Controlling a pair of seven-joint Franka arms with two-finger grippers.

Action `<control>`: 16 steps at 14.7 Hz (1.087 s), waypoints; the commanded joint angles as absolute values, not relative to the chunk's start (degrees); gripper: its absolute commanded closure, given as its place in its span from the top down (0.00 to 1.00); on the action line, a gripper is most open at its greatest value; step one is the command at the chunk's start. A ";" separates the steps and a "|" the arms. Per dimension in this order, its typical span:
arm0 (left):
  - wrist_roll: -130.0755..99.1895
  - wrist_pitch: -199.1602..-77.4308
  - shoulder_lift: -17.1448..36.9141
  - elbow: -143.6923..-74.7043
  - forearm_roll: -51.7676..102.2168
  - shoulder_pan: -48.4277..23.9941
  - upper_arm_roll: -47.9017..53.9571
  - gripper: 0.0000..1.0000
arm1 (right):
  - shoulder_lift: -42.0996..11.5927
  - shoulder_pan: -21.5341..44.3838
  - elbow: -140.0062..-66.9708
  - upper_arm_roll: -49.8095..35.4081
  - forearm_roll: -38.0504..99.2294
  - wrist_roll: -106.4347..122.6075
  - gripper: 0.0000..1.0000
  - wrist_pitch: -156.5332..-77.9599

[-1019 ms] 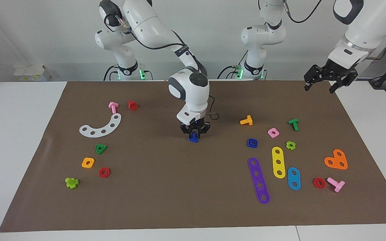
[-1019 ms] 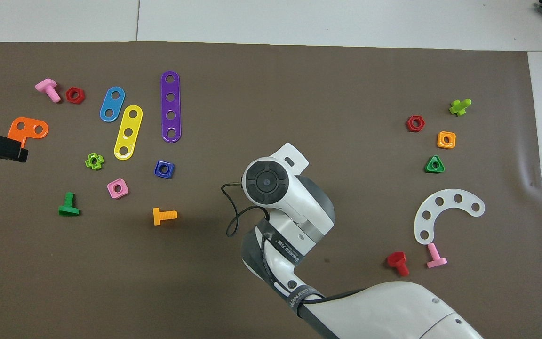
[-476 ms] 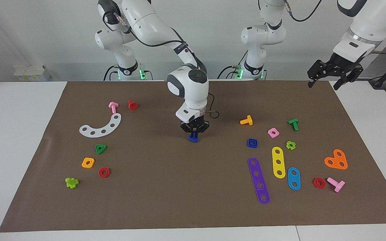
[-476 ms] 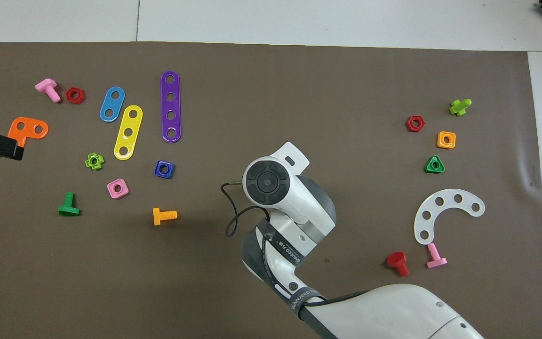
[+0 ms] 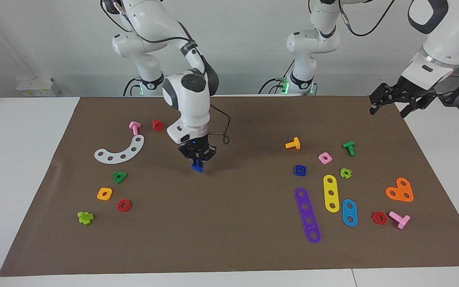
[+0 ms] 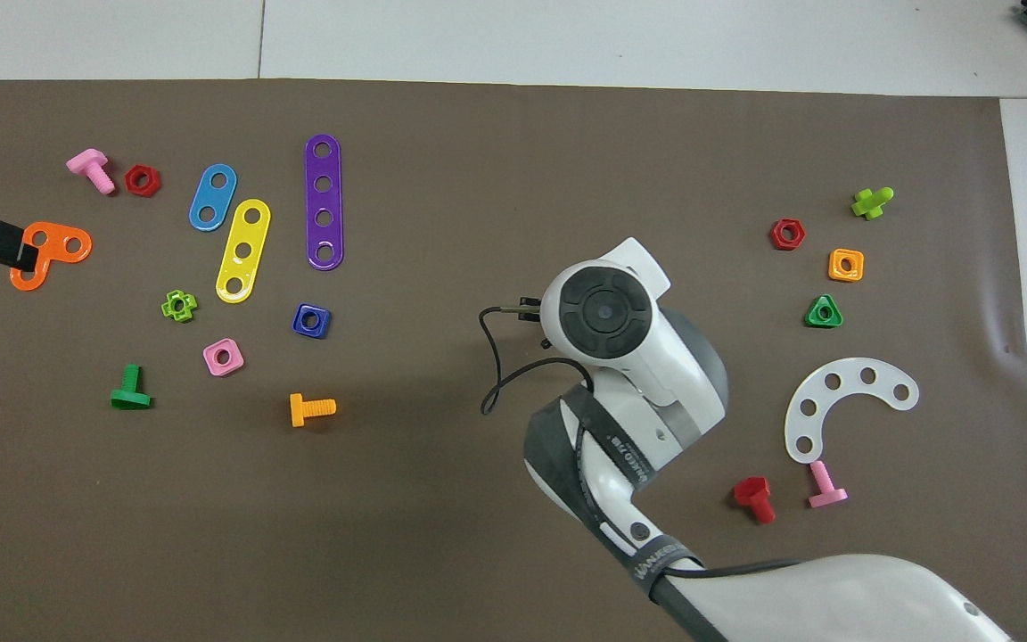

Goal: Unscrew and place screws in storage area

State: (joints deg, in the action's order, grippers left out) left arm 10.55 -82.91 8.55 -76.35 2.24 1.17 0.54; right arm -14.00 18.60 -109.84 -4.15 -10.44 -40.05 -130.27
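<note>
Right gripper (image 5: 197, 158): fingers pinch the blue screw (image 5: 197, 167), held over the mat (image 5: 229, 239) near mid-table, toward the right arm's end; whether the screw touches the mat cannot be told. The overhead view hides both under the wrist. Arm band lettering too small to read. Left gripper (image 5: 391, 104): waiting, fingers spread, raised over the mat's corner at the left arm's end.

Dark-blue screw (image 5: 197, 167) head-down, shaft pinched between fingers of right gripper (image 5: 197, 160), held over mat (image 5: 233, 223), at bare middle stretch toward right arm's end. Head small, triangular; whether it touches mat cannot be told. In overhead view, arm hiding screw. Brown mat lying flat, coloured pieces scattered at both ends.
</note>
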 commanded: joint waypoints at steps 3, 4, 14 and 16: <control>10.20 -82.26 5.28 -81.38 2.37 0.80 0.70 1.00 | -11.95 8.28 -116.54 -5.01 -5.91 -25.86 0.00 -131.48; 10.02 -83.05 4.75 -82.43 2.37 0.53 0.79 1.00 | -12.04 7.04 -116.46 -5.01 -4.15 -24.10 0.00 -131.48; 10.11 -84.90 3.78 -84.11 2.29 0.44 0.79 1.00 | -15.20 -0.97 -117.25 -5.01 -3.25 -16.26 0.00 -136.57; 10.02 -86.74 3.78 -84.29 1.50 0.44 0.79 1.00 | -15.38 -0.97 -117.16 -4.92 -3.16 -16.43 0.40 -137.11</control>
